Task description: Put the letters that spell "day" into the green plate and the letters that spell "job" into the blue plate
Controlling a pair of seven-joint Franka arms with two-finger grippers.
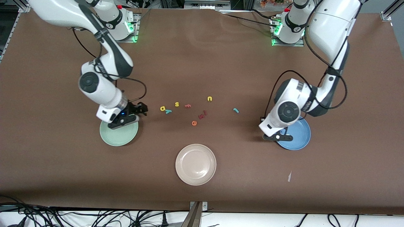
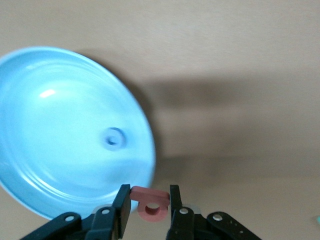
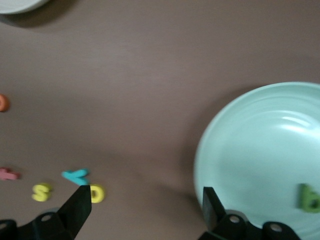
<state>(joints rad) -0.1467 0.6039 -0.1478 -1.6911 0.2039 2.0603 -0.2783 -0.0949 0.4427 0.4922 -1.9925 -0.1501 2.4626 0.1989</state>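
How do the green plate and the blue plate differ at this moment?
The green plate holds a dark green letter; the blue plate holds a blue ring letter. The green plate lies toward the right arm's end, the blue plate toward the left arm's. Both are round with shallow rims.

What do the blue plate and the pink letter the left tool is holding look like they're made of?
Blue plate: probably smooth plastic or melamine, with glossy highlights. Pink letter "b": likely foam or soft rubber, with a matte surface and thick flat-cut edges.
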